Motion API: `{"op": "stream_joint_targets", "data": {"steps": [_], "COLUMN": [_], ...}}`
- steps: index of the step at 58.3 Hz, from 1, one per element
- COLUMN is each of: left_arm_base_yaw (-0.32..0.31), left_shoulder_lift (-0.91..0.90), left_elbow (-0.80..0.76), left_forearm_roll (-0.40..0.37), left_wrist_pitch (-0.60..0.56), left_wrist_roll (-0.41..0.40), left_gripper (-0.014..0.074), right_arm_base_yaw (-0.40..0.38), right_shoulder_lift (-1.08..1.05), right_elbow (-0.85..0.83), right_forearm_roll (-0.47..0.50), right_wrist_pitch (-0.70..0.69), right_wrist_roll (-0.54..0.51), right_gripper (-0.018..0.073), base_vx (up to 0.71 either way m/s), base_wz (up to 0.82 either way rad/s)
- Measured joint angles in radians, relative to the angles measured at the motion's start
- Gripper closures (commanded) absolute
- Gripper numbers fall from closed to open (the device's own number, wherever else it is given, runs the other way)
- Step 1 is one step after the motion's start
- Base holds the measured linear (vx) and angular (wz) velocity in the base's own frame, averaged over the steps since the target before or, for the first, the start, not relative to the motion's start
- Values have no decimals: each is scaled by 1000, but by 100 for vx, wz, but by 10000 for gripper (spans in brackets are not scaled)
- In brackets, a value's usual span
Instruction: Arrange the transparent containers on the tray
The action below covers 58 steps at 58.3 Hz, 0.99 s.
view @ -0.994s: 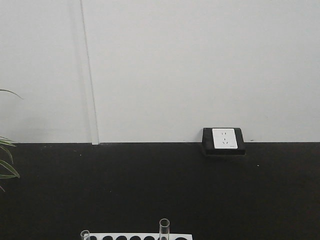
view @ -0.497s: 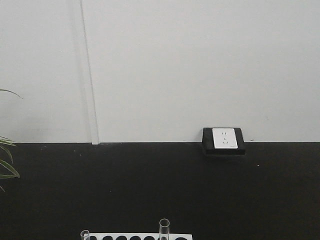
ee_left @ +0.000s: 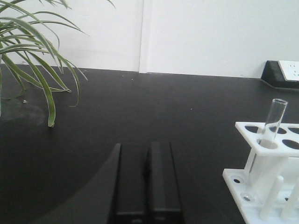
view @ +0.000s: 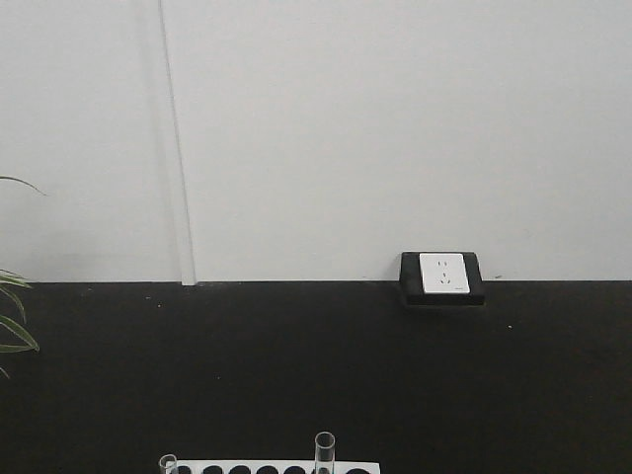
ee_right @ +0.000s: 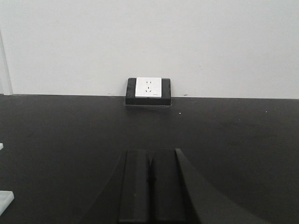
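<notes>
With my left gripper (ee_left: 147,150) and right gripper (ee_right: 150,156) both pressed together and empty, I see a glass test tube (ee_left: 274,120) standing upright in the white rack (ee_left: 259,161), and I judge it light, slick and brittle, best pinched gently below its rim.

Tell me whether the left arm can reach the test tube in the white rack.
Probably yes: the test tube stands in the rack ahead-right of the left gripper, only bare table between. Its jaws are shut, so open them first.
</notes>
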Motion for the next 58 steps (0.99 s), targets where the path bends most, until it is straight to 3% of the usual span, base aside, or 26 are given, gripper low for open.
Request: {"op": "stream_joint_targets", "data": {"steps": [25, 35, 40, 48, 58], "left_arm_base_yaw": [0, 0, 0, 0, 0], "left_shoulder_lift": [0, 0, 0, 48, 193], "left_elbow": [1, -2, -42, -252, -514], "left_forearm_roll": [0, 0, 0, 4, 105], "left_wrist_pitch": [-160, -250, -222, -133, 7], "left_wrist_roll": [0, 0, 0, 0, 12], "left_gripper": [603, 603, 603, 603, 603], "right_arm_base_yaw": [0, 0, 0, 0, 0], "right_shoulder_lift": [0, 9, 45, 155, 329], "right_elbow": [0, -69, -169, -363, -549], "right_forearm_roll": [0, 0, 0, 0, 0], "right_wrist_pitch": [-91, -45, -1, 82, 108], "right_wrist_roll": [0, 0, 0, 0, 0], "right_gripper": [571, 571, 571, 571, 571], "base_vx": [0, 0, 0, 0, 0], "base_wz": [0, 0, 0, 0, 0]}}
